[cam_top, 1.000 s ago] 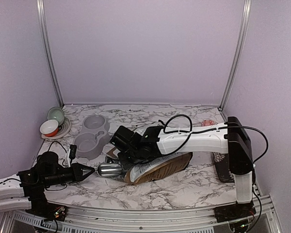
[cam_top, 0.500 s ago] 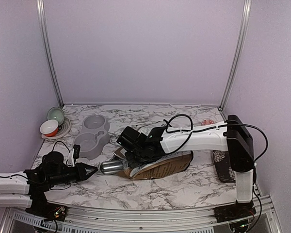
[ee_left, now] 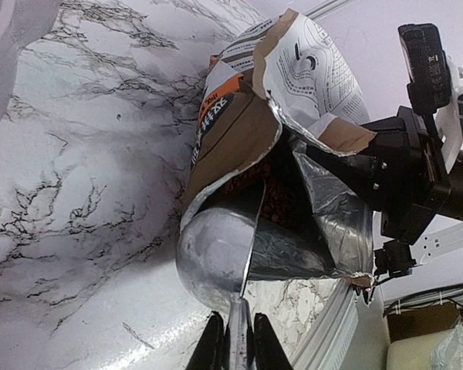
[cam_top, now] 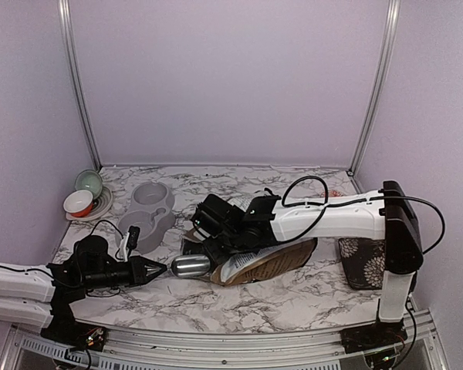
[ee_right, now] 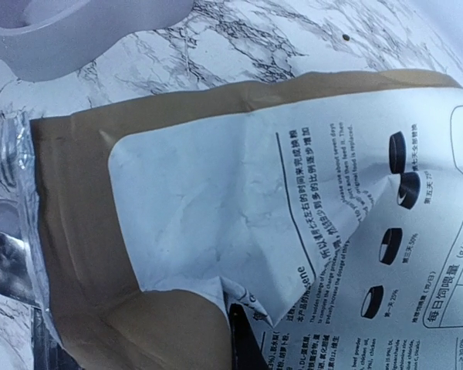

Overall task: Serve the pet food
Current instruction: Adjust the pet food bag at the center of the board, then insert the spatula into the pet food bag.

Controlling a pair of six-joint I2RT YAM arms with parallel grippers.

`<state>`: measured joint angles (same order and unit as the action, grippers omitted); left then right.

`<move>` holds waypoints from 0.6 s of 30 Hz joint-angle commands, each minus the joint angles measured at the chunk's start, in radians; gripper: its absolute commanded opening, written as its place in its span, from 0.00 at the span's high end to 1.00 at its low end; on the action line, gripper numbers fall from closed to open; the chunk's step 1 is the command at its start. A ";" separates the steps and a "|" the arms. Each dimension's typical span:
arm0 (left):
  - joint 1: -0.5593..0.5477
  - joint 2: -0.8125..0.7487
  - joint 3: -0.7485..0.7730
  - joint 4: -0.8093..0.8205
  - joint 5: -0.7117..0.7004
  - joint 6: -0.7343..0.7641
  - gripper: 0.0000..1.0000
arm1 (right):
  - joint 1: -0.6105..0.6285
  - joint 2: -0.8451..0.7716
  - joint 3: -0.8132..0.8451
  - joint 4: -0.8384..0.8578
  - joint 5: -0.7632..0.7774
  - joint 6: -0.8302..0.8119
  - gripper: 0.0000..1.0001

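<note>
Table (cam_top: 293,302) | pet food (ee_left: 272,196) in bag (cam_top: 272,266) | left tool (ee_left: 233,345) clamps scoop (ee_left: 216,250) aimed inward | right tool (cam_top: 204,240) pinches bag

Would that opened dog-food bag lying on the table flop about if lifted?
Probably floppy: the bag looks creased, and its foil mouth sags open. Likely to spill too, since kibble sits right at the opening.
</note>
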<state>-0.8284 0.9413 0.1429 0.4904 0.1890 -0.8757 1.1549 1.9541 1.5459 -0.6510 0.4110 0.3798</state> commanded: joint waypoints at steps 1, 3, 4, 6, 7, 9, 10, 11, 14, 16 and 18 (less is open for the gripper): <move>-0.020 -0.020 -0.013 0.010 0.043 -0.007 1.00 | 0.031 -0.052 0.064 -0.058 0.028 -0.051 1.00; -0.024 -0.038 -0.029 0.010 0.056 -0.018 1.00 | 0.058 -0.056 0.078 -0.052 0.013 -0.068 1.00; -0.026 -0.048 -0.037 0.010 0.061 -0.024 1.00 | 0.073 -0.054 0.090 -0.055 0.005 -0.073 1.00; -0.028 -0.073 -0.057 0.008 0.067 -0.040 1.00 | 0.106 -0.044 0.124 -0.072 -0.003 -0.082 1.00; -0.028 -0.085 -0.065 0.006 0.066 -0.047 1.00 | 0.121 -0.035 0.142 -0.082 -0.007 -0.084 1.00; -0.028 -0.106 -0.082 0.001 0.058 -0.060 1.00 | 0.154 -0.019 0.168 -0.088 -0.019 -0.087 1.00; -0.027 -0.116 -0.089 0.000 0.051 -0.066 1.00 | 0.164 -0.011 0.172 -0.085 -0.025 -0.085 1.00; -0.028 -0.122 -0.094 -0.001 0.044 -0.067 1.00 | 0.169 -0.005 0.167 -0.074 -0.038 -0.080 1.00; -0.027 -0.135 -0.098 -0.006 0.021 -0.076 1.00 | 0.170 0.021 0.169 -0.069 -0.021 -0.042 1.00; -0.028 -0.138 -0.096 -0.007 -0.002 -0.096 1.00 | 0.168 0.051 0.202 -0.099 0.030 -0.012 1.00; -0.031 -0.139 -0.089 -0.007 -0.028 -0.115 1.00 | 0.162 0.081 0.241 -0.124 0.054 0.015 1.00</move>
<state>-0.8577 0.8101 0.0601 0.5034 0.2424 -0.9543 1.2922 1.9995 1.6714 -0.8028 0.4503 0.3378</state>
